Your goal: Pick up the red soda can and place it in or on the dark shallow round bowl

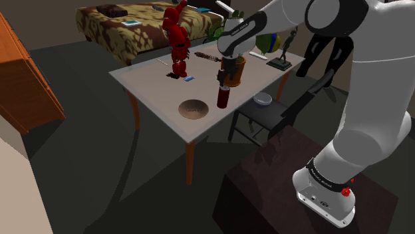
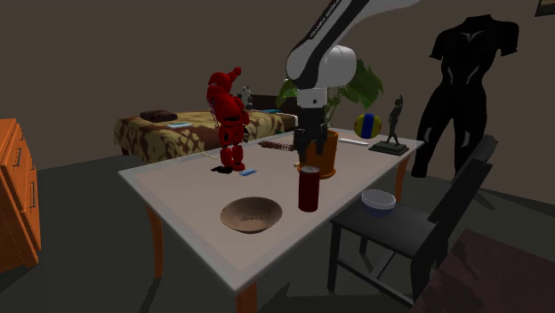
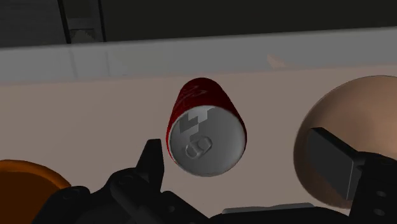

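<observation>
A red soda can (image 1: 223, 97) (image 2: 309, 188) stands upright on the pale table (image 1: 153, 86), near its edge. Seen from the wrist, its grey top (image 3: 205, 145) faces the camera. My gripper (image 1: 225, 80) (image 2: 309, 155) (image 3: 235, 149) hangs open just above the can, one finger to either side of it and neither touching. A shallow round brown bowl (image 1: 194, 109) (image 2: 252, 215) (image 3: 340, 118) lies on the table close beside the can, toward the shoulder view's left.
An orange pot (image 1: 238, 70) (image 2: 327, 153) stands right behind the gripper. A red robot figure (image 1: 177, 40) (image 2: 228, 120) stands farther back. A dark chair (image 1: 266, 116) (image 2: 400, 227) holding a small white bowl (image 2: 379, 200) is at the table's edge by the can.
</observation>
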Robot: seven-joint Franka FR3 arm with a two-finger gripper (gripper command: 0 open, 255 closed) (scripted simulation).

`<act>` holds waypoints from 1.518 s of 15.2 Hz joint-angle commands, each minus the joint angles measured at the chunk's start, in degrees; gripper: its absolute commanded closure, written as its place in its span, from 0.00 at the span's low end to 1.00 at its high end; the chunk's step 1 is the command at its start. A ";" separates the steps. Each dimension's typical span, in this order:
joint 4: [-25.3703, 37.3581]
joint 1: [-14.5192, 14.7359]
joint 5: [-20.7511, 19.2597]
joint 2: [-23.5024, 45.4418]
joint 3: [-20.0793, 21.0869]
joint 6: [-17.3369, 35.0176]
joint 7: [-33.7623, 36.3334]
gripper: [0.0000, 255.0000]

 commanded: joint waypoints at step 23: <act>10.10 -0.83 0.53 13.31 0.28 2.88 -0.69 1.00</act>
